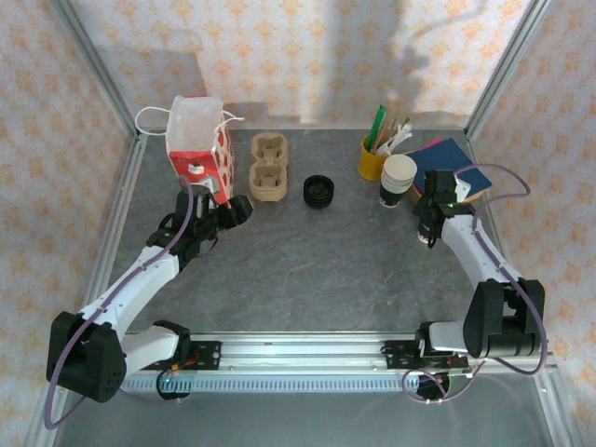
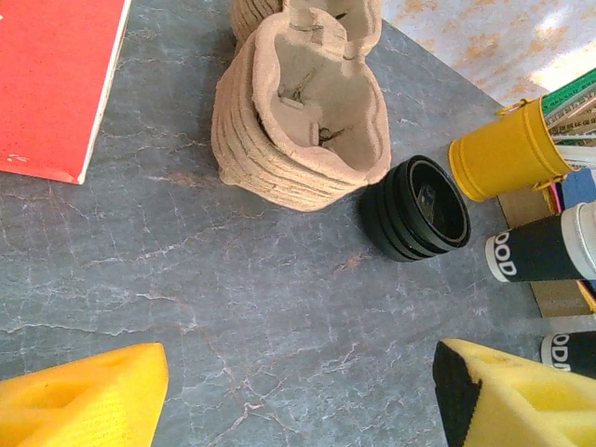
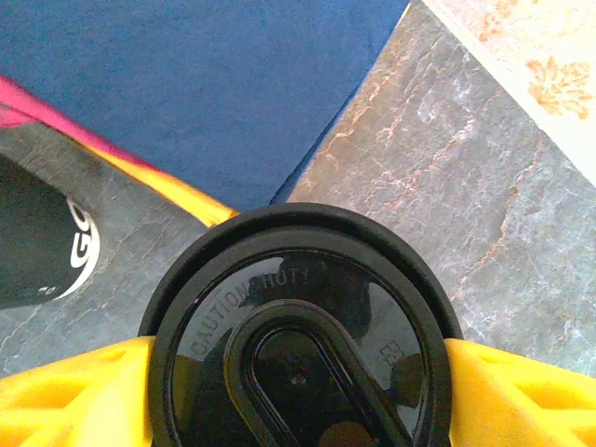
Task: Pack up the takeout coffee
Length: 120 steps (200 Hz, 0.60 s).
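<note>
a: item one, left gripper (image 2: 298,400)?
b: lower edge of its wrist view, jaws spread, nothing between them.
a: right gripper (image 1: 429,223)?
b: right of centre in the top view, clasped on the takeout coffee (image 3: 298,345), pressing both sides of its lid.
a: further back?
b: pulp carrier (image 1: 266,168), upper centre-left, both wells empty. red-and-white bag (image 1: 197,140), upper left.
a: status?
b: cup gripped, nothing packed. transfer still outstanding, by my reckoning.
</note>
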Each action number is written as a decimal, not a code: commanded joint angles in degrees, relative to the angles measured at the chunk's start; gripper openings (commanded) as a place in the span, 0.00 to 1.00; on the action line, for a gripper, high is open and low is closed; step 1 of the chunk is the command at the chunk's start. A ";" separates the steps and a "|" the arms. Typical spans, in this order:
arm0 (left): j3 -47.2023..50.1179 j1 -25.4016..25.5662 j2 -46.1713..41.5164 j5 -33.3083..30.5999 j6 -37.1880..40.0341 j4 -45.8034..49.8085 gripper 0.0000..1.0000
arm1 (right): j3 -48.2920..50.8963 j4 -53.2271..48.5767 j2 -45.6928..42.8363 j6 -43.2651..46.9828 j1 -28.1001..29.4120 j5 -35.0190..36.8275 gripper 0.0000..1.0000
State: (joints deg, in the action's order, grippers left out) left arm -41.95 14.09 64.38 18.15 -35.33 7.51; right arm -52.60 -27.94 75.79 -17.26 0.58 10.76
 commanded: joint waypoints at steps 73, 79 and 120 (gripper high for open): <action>-2.54 -0.47 -1.74 1.43 -0.73 -1.00 0.77 | -2.05 -0.42 1.61 -0.37 -0.58 1.06 0.96; -2.52 -0.53 -1.99 1.34 -0.72 -1.00 0.77 | -2.07 -0.51 1.32 -0.27 -0.58 1.70 0.97; -2.98 -0.44 -2.81 1.04 -0.48 -0.20 0.77 | -4.52 -2.81 -1.21 -0.11 -0.58 3.79 1.00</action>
State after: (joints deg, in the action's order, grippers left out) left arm -43.07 14.09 62.94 19.07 -35.97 7.46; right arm -53.74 -28.08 77.30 -17.28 0.25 11.22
